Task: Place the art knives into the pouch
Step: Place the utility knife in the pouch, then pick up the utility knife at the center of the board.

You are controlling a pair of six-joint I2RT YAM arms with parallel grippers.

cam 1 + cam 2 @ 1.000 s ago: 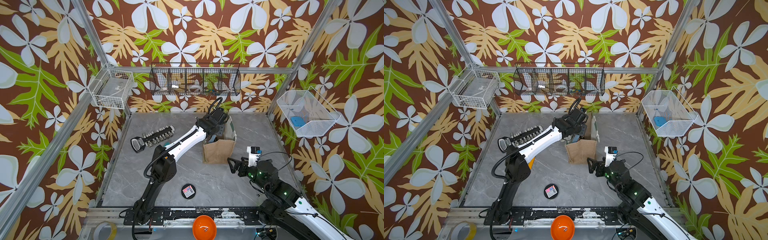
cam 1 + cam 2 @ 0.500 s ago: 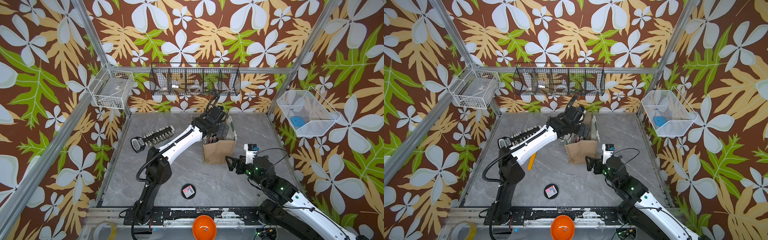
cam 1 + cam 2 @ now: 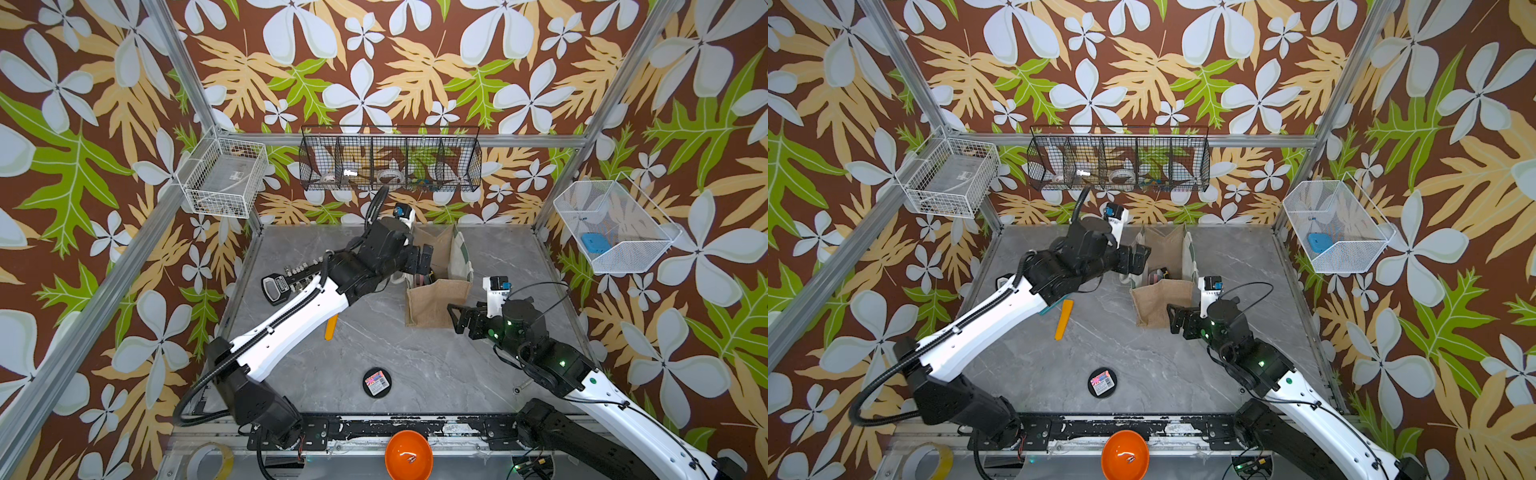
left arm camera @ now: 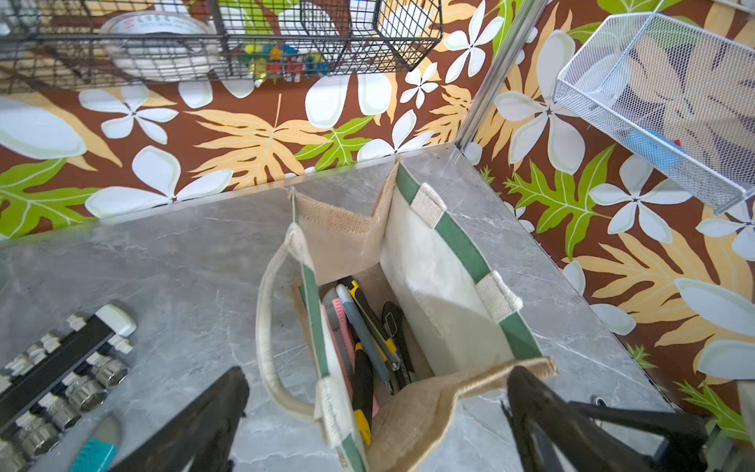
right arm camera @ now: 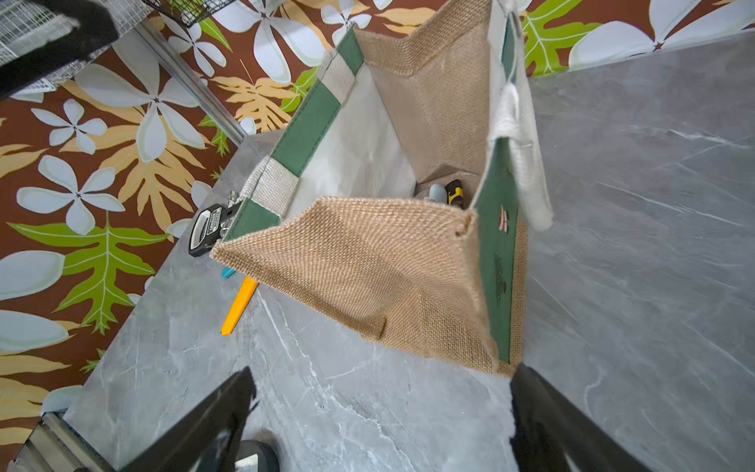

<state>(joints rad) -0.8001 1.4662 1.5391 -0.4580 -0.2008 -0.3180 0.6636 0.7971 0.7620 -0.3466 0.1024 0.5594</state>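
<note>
Marble tabletop (image 3: pixel 415 365), one pouch (image 3: pixel 432 303) (several knives (image 4: pixel 367 335) inside), two grippers (image 3: pixel 424 261) (image 3: pixel 455 320) agape

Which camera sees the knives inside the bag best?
The left wrist view: it looks down into the open pouch at the knives. The right wrist view shows only their tips; both top views show a dim glimpse.

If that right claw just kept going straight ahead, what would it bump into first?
Most likely the pouch: the open right gripper points at its near burlap side, and nothing shows between them, though depth is hard to judge.
</note>
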